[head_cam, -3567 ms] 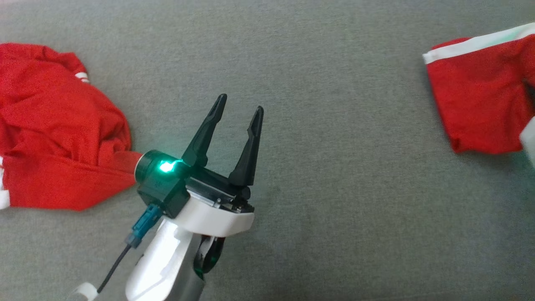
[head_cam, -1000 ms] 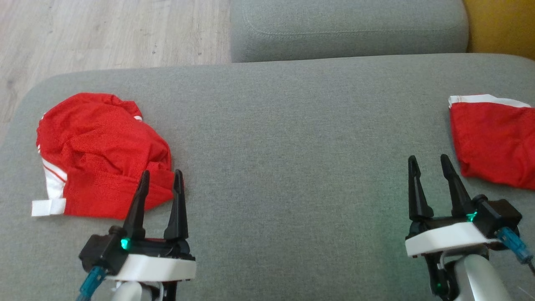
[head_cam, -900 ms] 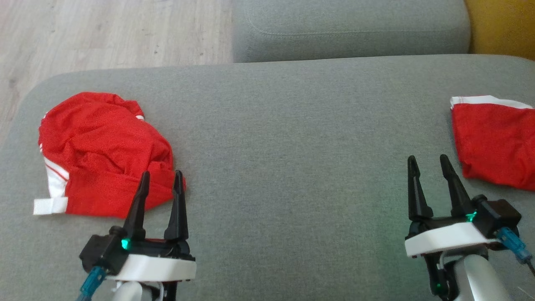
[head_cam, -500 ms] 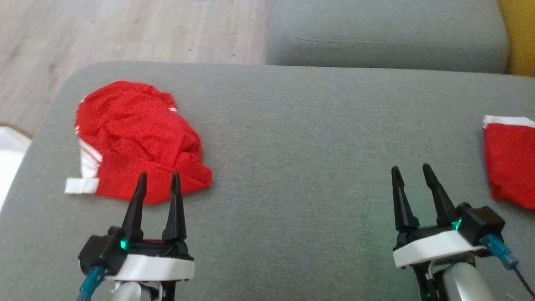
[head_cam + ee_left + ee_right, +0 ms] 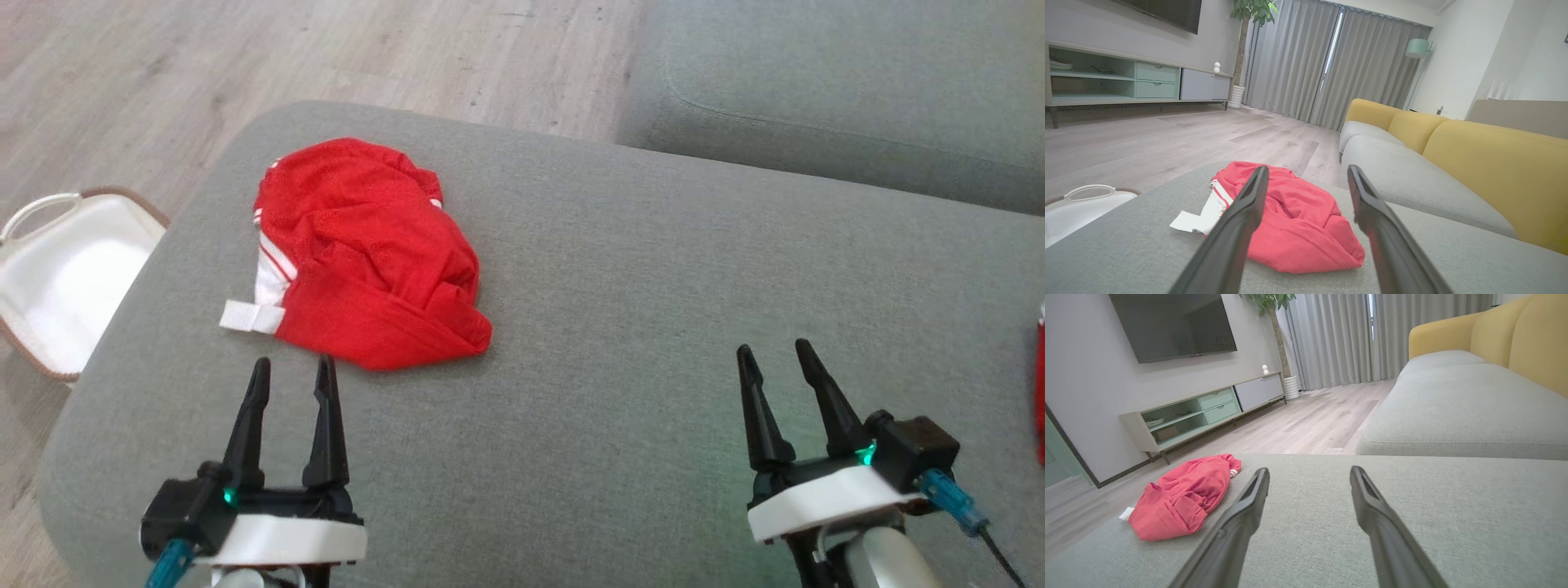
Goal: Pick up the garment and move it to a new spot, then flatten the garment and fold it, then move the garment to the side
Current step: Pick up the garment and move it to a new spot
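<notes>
The garment is a crumpled red piece with white trim, lying on the left part of the grey cushion. My left gripper hovers just in front of its near edge, open, nothing between the fingers. In the left wrist view the garment lies straight ahead past the open left gripper. My right gripper stands open over bare cushion far to the garment's right. The right wrist view has the garment off to the left of the open right gripper.
A second red cloth peeks in at the right edge. A white basket sits on the wooden floor left of the cushion. A grey sofa seat lies beyond, with a yellow backrest. A TV cabinet stands across the room.
The head camera has swung left: the garment now sits nearer the middle, the second red cloth is nearly out of frame, and the basket has come into view. The left gripper stays open, and the right one has opened.
</notes>
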Tool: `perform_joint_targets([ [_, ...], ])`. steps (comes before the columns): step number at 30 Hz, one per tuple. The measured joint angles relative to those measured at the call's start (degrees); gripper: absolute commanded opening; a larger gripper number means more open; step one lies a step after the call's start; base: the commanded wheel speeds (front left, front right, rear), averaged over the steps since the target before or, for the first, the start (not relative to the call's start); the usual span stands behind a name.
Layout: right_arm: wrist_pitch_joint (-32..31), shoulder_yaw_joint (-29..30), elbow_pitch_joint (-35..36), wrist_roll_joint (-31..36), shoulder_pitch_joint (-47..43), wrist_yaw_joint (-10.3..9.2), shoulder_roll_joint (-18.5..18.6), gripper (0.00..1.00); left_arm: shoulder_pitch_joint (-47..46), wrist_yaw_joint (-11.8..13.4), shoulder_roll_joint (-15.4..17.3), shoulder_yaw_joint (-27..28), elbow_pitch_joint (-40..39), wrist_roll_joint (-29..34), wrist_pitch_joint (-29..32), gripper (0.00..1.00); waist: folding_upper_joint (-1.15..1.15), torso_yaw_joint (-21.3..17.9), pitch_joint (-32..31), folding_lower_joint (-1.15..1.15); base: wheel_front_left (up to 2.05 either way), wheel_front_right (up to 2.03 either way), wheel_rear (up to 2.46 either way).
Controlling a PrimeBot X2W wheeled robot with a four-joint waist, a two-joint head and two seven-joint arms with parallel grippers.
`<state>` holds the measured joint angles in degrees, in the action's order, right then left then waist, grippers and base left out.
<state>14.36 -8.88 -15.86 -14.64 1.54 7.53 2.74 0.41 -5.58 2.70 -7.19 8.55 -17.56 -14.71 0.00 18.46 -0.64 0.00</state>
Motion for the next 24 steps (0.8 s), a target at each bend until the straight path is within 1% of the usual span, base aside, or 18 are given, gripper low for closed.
perform_joint_targets([
  [6,0.0,-0.3,0.0,-0.2,0.0,0.00,0.0,1.00,0.0,-0.1,0.0,2.0,-0.1,0.5,0.0,1.00,0.00,0.1,1.2,0.00,0.00,0.00,0.00],
  [11,0.0,0.1,0.3,0.4,0.2,0.00,0.0,1.00,-2.5,-0.5,0.5,5.6,1.3,3.4,0.0,1.00,0.00,-0.9,3.4,0.00,0.00,0.00,0.00],
  [14,0.0,0.9,0.7,1.3,0.8,0.00,0.0,1.00,-7.5,-1.1,3.4,6.1,4.9,4.4,0.0,1.00,0.00,-1.7,5.2,0.01,0.00,0.00,0.00],
  [15,0.0,0.9,0.7,1.3,0.8,0.00,0.0,1.00,-7.5,-1.1,3.4,6.1,4.9,4.4,0.0,1.00,0.00,-1.7,5.2,0.01,0.00,0.00,0.00],
  [17,0.0,1.6,0.9,1.8,1.8,0.00,0.0,1.00,-11.6,-1.2,5.9,6.0,8.2,4.5,0.6,1.00,0.00,-2.2,6.5,0.01,0.00,0.00,0.00],
  [19,0.0,2.2,1.2,2.2,2.8,0.00,0.0,1.00,-15.7,-1.5,8.7,5.1,11.6,4.5,2.8,1.00,0.00,-2.7,7.8,0.01,0.00,0.00,0.00],
  [21,0.0,2.3,1.5,2.6,3.7,0.00,0.0,1.00,-19.5,-1.6,11.7,2.2,15.3,4.3,7.1,1.00,0.00,-3.3,9.1,0.01,0.00,0.00,0.00],
  [24,0.0,2.4,1.8,3.0,4.3,0.00,0.0,1.00,-23.1,-1.8,16.2,-7.2,18.5,-0.7,14.0,1.00,0.00,-4.2,10.8,0.02,0.00,0.00,0.00],
])
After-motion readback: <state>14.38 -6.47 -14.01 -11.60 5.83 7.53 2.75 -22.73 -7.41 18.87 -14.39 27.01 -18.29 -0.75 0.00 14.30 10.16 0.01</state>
